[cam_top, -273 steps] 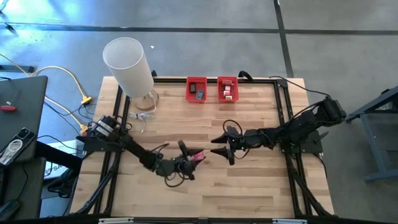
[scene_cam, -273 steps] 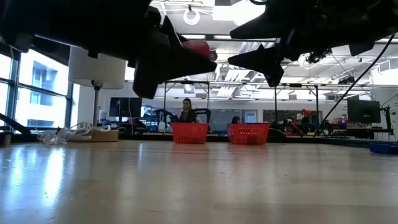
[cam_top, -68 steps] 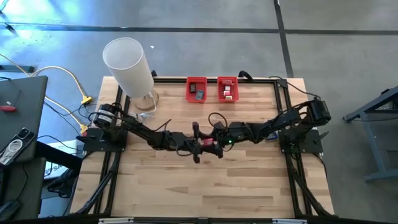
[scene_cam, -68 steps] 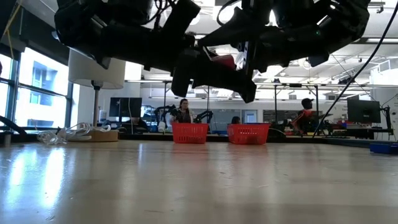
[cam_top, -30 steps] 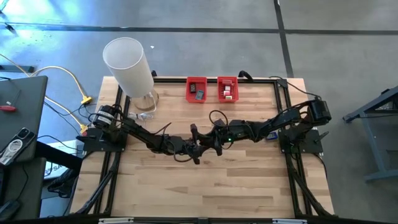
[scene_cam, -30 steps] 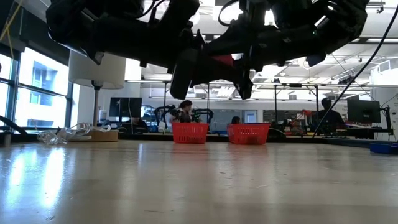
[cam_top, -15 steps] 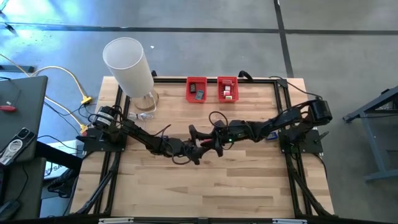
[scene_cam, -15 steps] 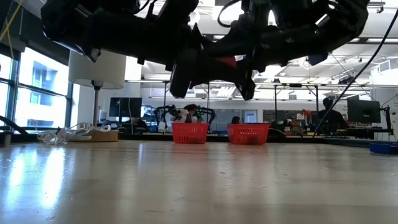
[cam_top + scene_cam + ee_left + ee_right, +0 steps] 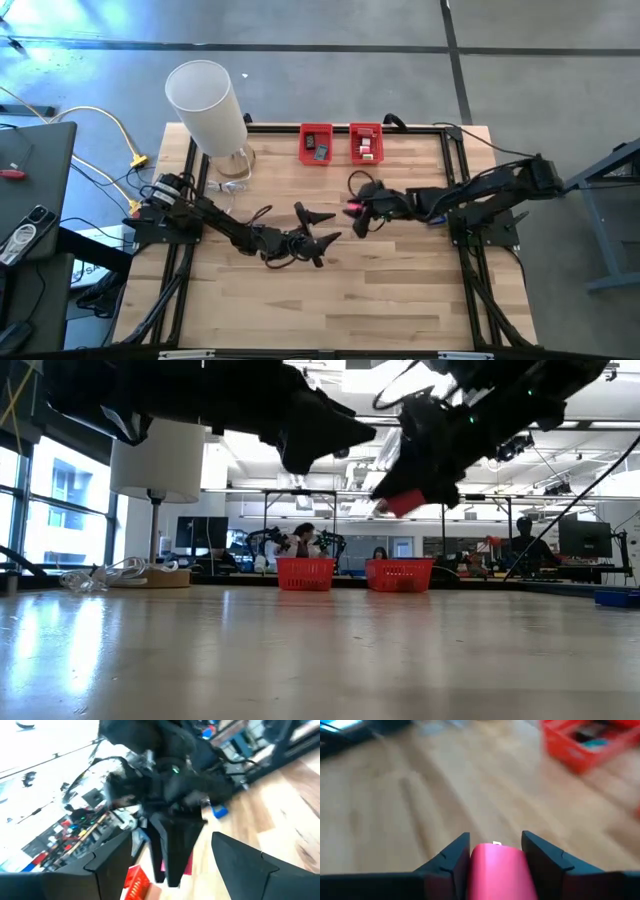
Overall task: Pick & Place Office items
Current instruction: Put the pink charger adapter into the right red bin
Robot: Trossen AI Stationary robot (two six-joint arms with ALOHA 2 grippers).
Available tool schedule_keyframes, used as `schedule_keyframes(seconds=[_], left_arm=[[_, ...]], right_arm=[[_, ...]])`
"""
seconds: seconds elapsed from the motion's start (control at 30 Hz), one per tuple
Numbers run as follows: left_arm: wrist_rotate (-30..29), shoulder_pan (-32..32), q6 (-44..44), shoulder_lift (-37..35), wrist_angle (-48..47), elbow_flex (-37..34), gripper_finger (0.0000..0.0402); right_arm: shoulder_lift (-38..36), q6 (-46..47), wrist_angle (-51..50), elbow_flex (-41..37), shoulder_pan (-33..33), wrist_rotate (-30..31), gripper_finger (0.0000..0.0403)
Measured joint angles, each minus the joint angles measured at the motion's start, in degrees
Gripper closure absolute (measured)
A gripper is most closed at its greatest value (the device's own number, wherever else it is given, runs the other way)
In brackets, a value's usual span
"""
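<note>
Handover just completed above mid-bench: the left claw point(image 9: 318, 228), jaws now spread and empty, has let go and drawn back, while the right claw point(image 9: 357, 212), closed on the red item point(image 9: 501, 868), carries it away, presumably toward the bins point(image 9: 316, 144) beyond.

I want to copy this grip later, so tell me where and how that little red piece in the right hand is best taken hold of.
Grip the red piece across its two opposite flat sides, as the right hand does now, coming end-on so both fingers flank it. In the right wrist view it sits square between them with its rounded end showing. The left hand is open, apart from it.
</note>
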Motion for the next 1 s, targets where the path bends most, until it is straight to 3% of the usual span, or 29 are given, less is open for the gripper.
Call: schedule_keyframes(seconds=[0.23, 0.37, 0.67, 0.8, 1.0], left_arm=[[-1.7, -2.0, -2.0, 0.0, 0.4, 0.0, 0.0137], [-1.5, -2.9, -5.6, 0.0, 0.1, 0.0, 0.0137], [-0.9, -4.2, -7.3, 0.0, -0.9, 0.0, 0.0137], [-0.9, -4.0, -7.3, 0.1, -1.9, -0.1, 0.0137], [-1.0, -4.0, -7.8, 0.1, -2.2, -0.1, 0.0137]], right_arm=[[-8.3, -3.0, -11.9, 0.0, -4.3, 10.9, 0.0255], [-10.4, -6.1, -13.5, 0.0, -9.2, 13.1, 0.0255], [-7.1, -13.7, -3.4, 0.0, -22.2, 8.4, 0.0255], [-3.0, -14.0, 3.9, 0.0, -26.6, 1.6, 0.0255], [5.0, -16.4, 12.2, 0.1, -31.0, 1.0, 0.0253]])
